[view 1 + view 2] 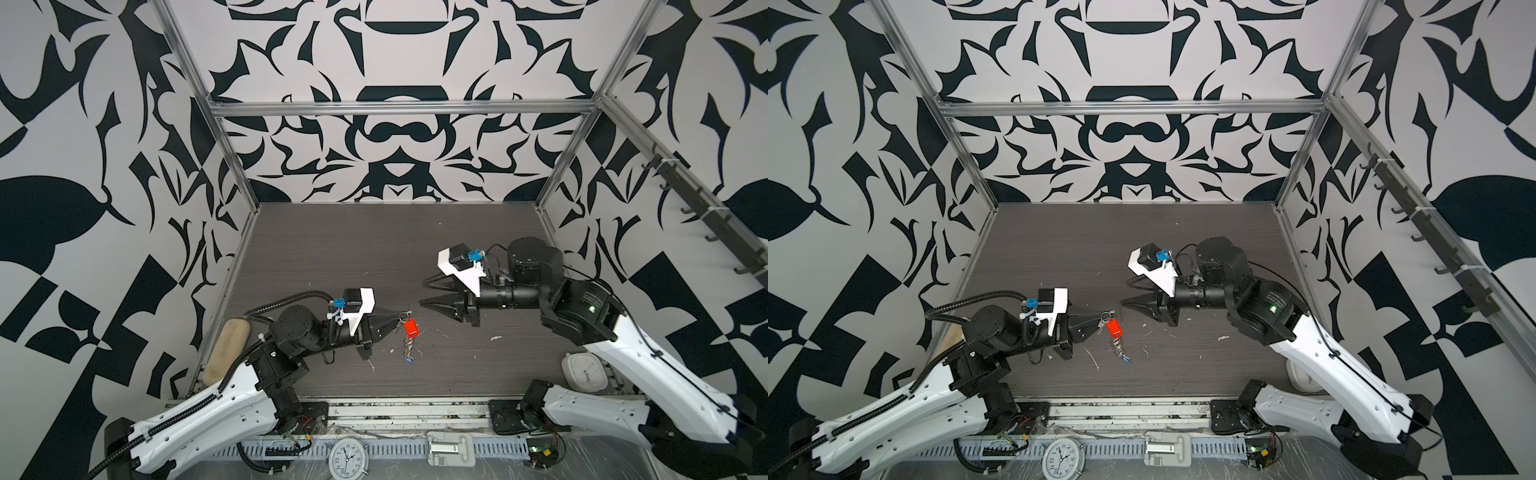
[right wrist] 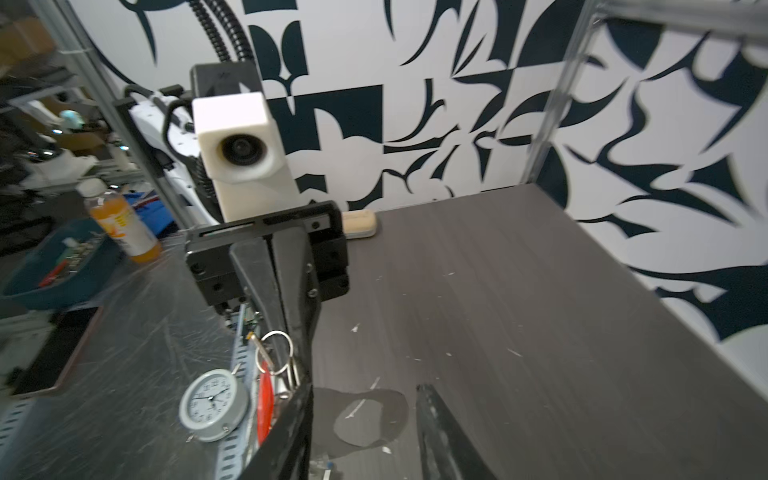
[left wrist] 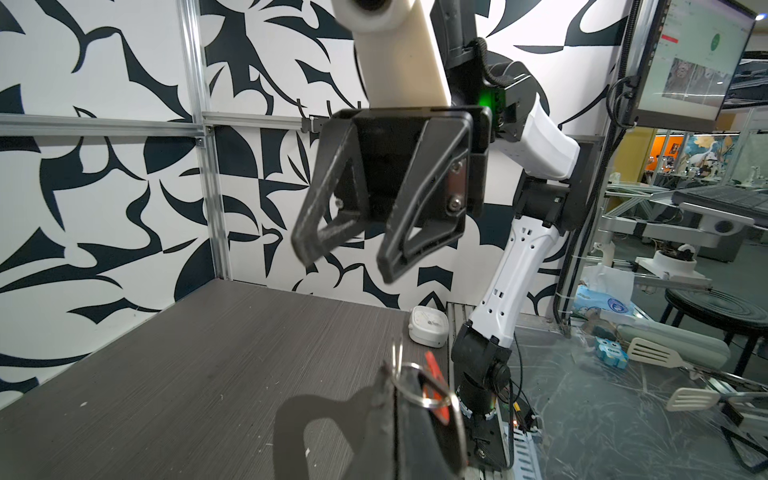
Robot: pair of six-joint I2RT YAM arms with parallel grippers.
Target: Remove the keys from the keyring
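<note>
My left gripper [image 1: 398, 322] is shut on a small silvery ring [image 3: 419, 388] at the top of the bunch of keys. It holds the bunch above the dark table [image 1: 332, 249]. A red tag [image 1: 411, 328] hangs right by its fingertips. Silvery keys [image 1: 406, 345] and a blue tag [image 1: 409, 360] dangle below. The red tag [image 1: 1114, 328] shows in both top views. I can make out the keyring in both wrist views. My right gripper [image 1: 423, 292] is open and empty, level with the bunch and a short gap to its right. In the right wrist view the ring [image 2: 276, 351] and red tag [image 2: 265, 409] sit just outside my right gripper [image 2: 361, 395].
A beige oval board [image 1: 227, 353] leans at the table's left edge. A white square clock [image 1: 584, 372] sits by the right arm's base. A round alarm clock [image 1: 347, 457] and a grey plate [image 1: 451, 449] lie in front of the table. White scraps dot the table.
</note>
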